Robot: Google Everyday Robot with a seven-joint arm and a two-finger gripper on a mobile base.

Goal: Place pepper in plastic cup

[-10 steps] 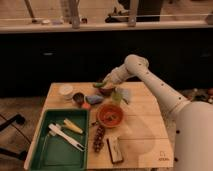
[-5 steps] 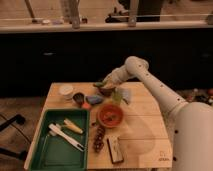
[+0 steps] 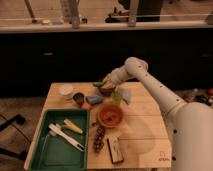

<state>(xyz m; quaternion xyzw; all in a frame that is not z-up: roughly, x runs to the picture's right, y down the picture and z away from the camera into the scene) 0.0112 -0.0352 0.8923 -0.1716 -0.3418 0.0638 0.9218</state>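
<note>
A white robot arm is reaching across a wooden surface (image 3: pixel 140 125) crowded with a green tray (image 3: pixel 47 157), an orange bowl (image 3: pixel 110 115) and grapes (image 3: pixel 99 138). Since a second ago the gripper (image 3: pixel 104 85) has barely moved, hovering just above and left of the plastic cup (image 3: pixel 117 96). The green pepper (image 3: pixel 98 84) is apparently sitting at its tip; whether the fingers are closed cannot be told. Release looks imminent.

Green tray (image 3: pixel 47 155) at the desk's front-left corner. Orange bowl (image 3: pixel 110 115) mid-desk, grapes (image 3: pixel 99 138) toward front edge. White cup (image 3: pixel 66 91) near back-left corner.
</note>
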